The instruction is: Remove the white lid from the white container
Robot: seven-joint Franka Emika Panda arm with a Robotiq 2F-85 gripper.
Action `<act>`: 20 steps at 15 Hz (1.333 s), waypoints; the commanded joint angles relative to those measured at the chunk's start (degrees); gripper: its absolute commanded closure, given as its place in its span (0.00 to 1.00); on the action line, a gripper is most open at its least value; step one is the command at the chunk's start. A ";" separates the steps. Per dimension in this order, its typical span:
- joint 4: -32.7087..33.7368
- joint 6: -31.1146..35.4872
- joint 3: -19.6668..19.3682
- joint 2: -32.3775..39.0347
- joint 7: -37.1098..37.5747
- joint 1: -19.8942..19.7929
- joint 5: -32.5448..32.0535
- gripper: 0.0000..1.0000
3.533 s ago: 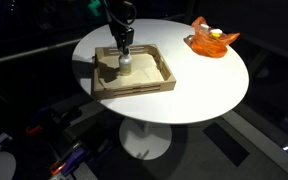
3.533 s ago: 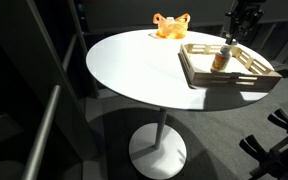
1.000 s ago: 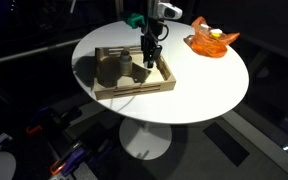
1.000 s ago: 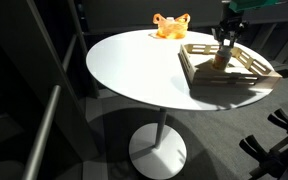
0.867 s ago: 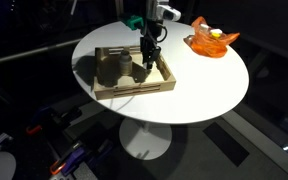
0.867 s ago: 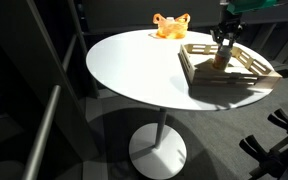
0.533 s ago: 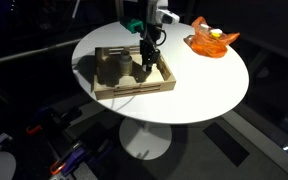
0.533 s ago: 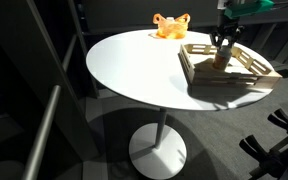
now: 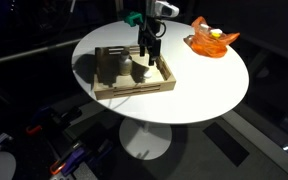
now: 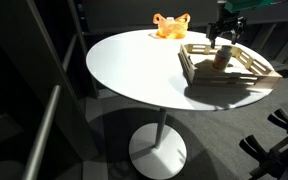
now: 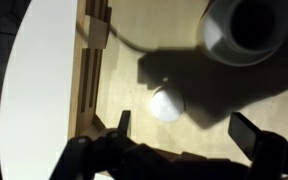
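Note:
The white container (image 11: 242, 30) stands uncapped in the wooden tray (image 11: 92, 70), its dark inside showing at the top right of the wrist view. The small round white lid (image 11: 166, 104) lies flat on the tray floor beside it, apart from the jar. My gripper (image 11: 189, 130) hangs above the lid, open, with nothing between its fingers. In both exterior views the gripper (image 9: 147, 53) (image 10: 222, 40) hovers over the tray (image 9: 134, 88) (image 10: 209, 78). The container (image 10: 221, 58) shows below it in an exterior view; the lid shows there too.
The tray sits on a round white pedestal table (image 9: 204, 85) (image 10: 134, 70). An orange bag (image 9: 212, 40) (image 10: 169, 25) stands near the table's far edge. The tray has raised slatted walls around it. Dark floor surrounds the table.
The gripper was shut higher over the tray; it has since opened and come down a little. The lid now lies free on the tray floor.

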 commanded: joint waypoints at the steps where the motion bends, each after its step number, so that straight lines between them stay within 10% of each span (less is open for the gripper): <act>1: -0.48 -4.79 0.47 -4.81 -2.59 0.35 0.83 0.00; 20: -2.59 -15.39 4.94 -21.91 -20.06 0.04 0.08 0.00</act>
